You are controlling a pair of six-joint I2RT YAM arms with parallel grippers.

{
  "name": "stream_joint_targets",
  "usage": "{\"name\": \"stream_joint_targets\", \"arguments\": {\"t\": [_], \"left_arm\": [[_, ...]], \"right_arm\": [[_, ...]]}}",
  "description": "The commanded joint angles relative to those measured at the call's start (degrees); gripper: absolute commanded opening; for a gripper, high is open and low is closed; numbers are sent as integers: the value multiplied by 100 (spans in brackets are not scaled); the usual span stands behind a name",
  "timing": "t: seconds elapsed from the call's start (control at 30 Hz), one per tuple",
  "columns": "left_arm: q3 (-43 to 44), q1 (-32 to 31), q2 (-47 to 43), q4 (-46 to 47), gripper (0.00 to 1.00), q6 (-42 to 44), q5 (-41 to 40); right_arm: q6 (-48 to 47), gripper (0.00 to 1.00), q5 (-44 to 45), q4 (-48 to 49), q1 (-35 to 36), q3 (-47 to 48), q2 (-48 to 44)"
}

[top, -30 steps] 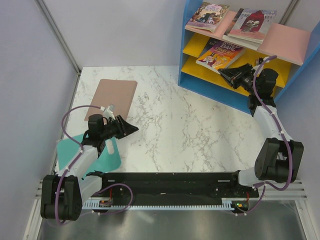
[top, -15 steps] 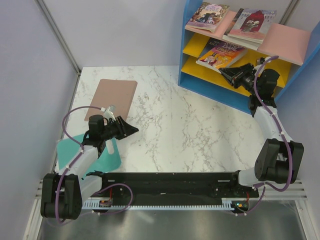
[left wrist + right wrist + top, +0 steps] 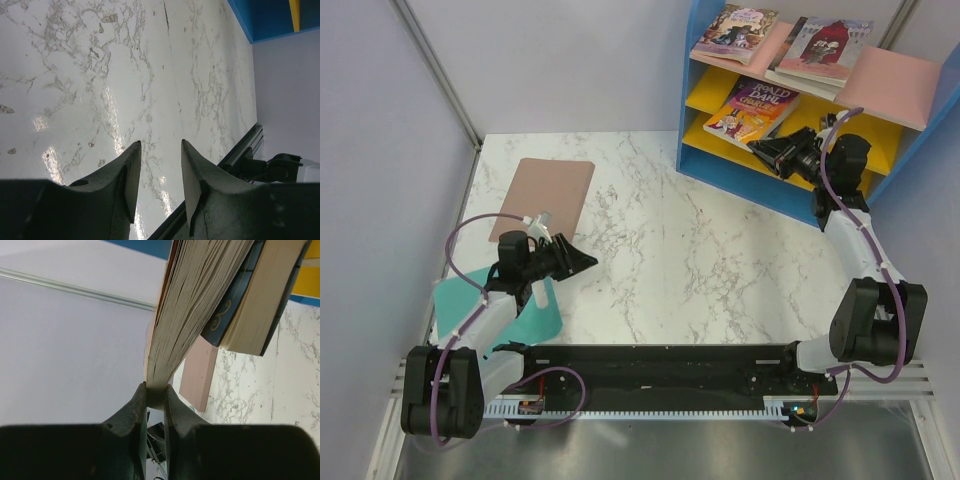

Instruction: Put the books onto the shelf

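Tabletop [image 3: 100, 75]: glossy, smooth, marble-patterned. Roald Dahl book [image 3: 200, 295]: matt paper page edges. Shelf [image 3: 740, 185]: smooth painted boards.

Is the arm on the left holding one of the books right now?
No, the left gripper stands open with nothing in it, and only the bare marble table shows in the gap.

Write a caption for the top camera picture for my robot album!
Right end effector holds the Roald Dahl book on the shelf's yellow board; left end effector hovers open over the table.
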Motion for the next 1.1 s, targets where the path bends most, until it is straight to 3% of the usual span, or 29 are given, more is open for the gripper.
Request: {"name": "stream_joint_targets", "arguments": {"t": [0.0, 0.1, 0.13, 0.23, 0.43, 0.9, 0.97, 1.07], "left_arm": [[-40, -14, 42, 238, 44, 68, 132], [-40, -23, 33, 238, 44, 68, 141], [-40, -23, 24, 238, 44, 68, 141], [-49, -23, 15, 238, 44, 77, 149], [-58, -23, 33, 238, 44, 86, 149], [-67, -32, 42, 265, 43, 86, 158], [-67, -32, 51, 274, 43, 85, 158], [-67, -32, 68, 282, 43, 77, 167]], "right_arm": [[-291, 11, -104, -241, 17, 173, -89], [-282, 22, -51, -302, 17, 94, -89], [-273, 32, 2, -311, 17, 68, -98], [-256, 51, 107, -303, 8, -11, -212], [-334, 67, 143, -346, -1, -29, -432], [-853, 73, 178, -1120, -10, -222, -1064], [-871, 69, 160, -1129, 17, -310, -1144], [-879, 54, 143, -1164, 61, -380, -1240]]}}
